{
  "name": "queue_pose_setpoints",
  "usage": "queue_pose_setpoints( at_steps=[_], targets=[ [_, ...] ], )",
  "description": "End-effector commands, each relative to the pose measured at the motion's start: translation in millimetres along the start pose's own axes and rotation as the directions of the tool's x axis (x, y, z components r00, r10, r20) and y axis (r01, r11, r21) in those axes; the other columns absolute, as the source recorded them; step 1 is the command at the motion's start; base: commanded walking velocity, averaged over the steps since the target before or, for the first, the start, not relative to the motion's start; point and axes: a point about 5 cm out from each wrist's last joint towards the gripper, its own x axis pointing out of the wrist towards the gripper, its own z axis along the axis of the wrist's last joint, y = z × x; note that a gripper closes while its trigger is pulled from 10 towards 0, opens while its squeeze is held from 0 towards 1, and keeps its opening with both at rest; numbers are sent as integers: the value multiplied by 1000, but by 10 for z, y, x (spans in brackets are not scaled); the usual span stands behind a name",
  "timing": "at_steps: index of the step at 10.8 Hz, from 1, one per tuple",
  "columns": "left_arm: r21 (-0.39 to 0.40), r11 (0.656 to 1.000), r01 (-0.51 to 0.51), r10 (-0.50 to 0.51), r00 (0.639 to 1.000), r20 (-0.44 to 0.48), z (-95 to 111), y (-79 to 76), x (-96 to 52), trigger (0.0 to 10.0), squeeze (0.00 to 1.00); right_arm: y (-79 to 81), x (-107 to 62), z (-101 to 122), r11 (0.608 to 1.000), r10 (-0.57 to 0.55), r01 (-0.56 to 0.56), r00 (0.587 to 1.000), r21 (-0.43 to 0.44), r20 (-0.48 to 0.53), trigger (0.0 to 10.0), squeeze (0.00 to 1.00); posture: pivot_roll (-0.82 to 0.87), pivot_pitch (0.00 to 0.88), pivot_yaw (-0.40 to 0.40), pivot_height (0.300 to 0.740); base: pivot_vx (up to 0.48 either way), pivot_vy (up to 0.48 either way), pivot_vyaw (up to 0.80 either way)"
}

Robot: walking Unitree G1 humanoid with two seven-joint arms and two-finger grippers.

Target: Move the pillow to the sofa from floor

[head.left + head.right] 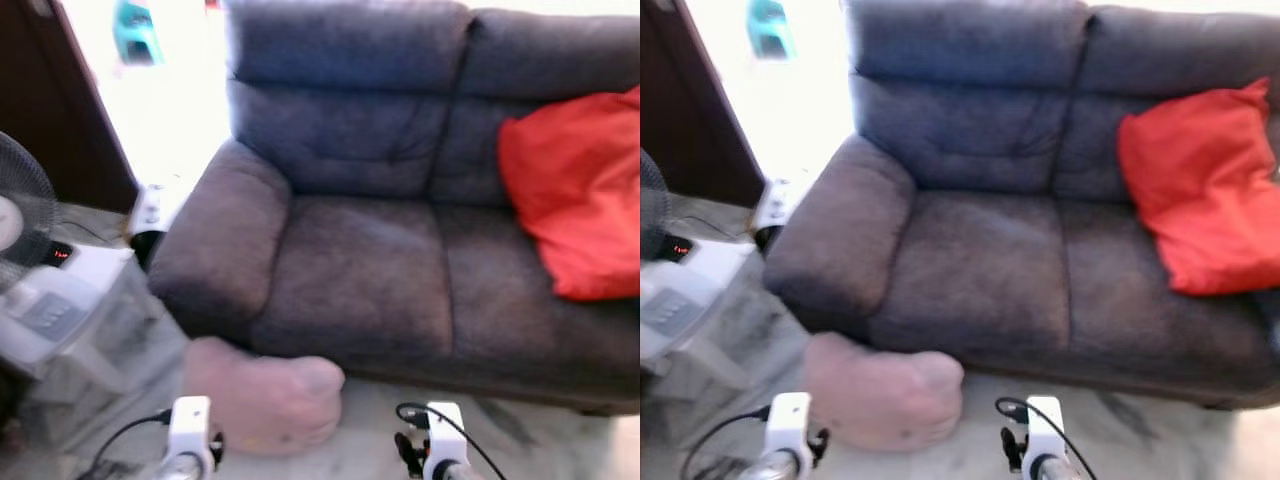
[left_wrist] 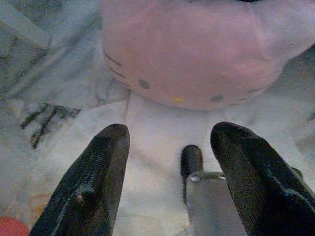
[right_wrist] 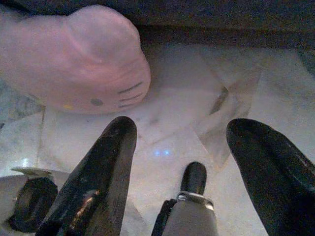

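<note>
A pink cat-face pillow (image 1: 262, 392) lies on the marble floor against the front of the dark grey sofa (image 1: 360, 270), below its left armrest. My left gripper (image 2: 167, 135) hangs open just short of the pillow (image 2: 187, 54), with floor showing between its fingers. On the other side my right gripper (image 3: 179, 132) is open too, above the floor, and the pillow (image 3: 74, 59) lies off to one side of it, apart from its fingers. Both wrists (image 1: 190, 435) (image 1: 445, 440) show at the bottom edge of the left eye view.
A red cushion (image 1: 580, 190) leans on the sofa's right seat; the left seat (image 1: 350, 270) is bare. A fan (image 1: 15, 215) and a white appliance (image 1: 60, 300) stand at the left. A dark wooden door (image 1: 50, 100) is at the far left.
</note>
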Motion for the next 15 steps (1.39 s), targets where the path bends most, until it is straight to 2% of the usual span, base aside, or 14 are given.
queue_pose_setpoints(
  at_steps=[1, 3, 4, 7, 11, 14, 15],
  targets=[
    [15, 1000, -7, 7, 999, -43, -86, 37, -15, 10000, 0, 16, 3, -6, 1000, -3, 3, 1000, -7, -6, 10000, 0, 131, 12, -38, 740, 0, 326, 0],
    [10, 1000, -14, 15, 998, -54, -89, 106, -16, 10000, 0, 48, 14, 15, 1000, 1, -1, 1000, -22, -10, 10000, 0, 130, 0, -43, 740, 0, 328, 0],
    [11, 1000, -14, 14, 998, -56, -90, 112, -16, 10000, 0, -20, -2, -10, 1000, -6, 6, 1000, -23, -15, 10000, 0, 132, 0, -45, 740, 0, 326, 0],
    [29, 1000, -9, 11, 998, -67, -120, 82, -21, 10000, 0, -66, -17, -40, 1000, -7, 7, 1000, -29, -21, 10000, 0, 127, 0, -37, 740, 0, 328, 0],
    [37, 999, -14, 16, 998, -66, -111, 91, -19, 10000, 0, 4, -5, -40, 1000, 4, -4, 1000, -18, -19, 10000, 0, 127, 0, -18, 740, 0, 328, 0],
    [37, 999, -24, 26, 997, -67, -119, 172, -27, 10000, 0, 49, 0, -52, 1000, 3, -3, 1000, -3, -20, 10000, 0, 127, 38, -10, 740, 0, 331, 0],
    [44, 999, -23, 26, 997, -69, -133, 192, -32, 10000, 0, -18, -12, -56, 1000, -5, 5, 1000, 4, -20, 10000, 0, 130, 52, -10, 740, 0, 337, 0]
  ],
)
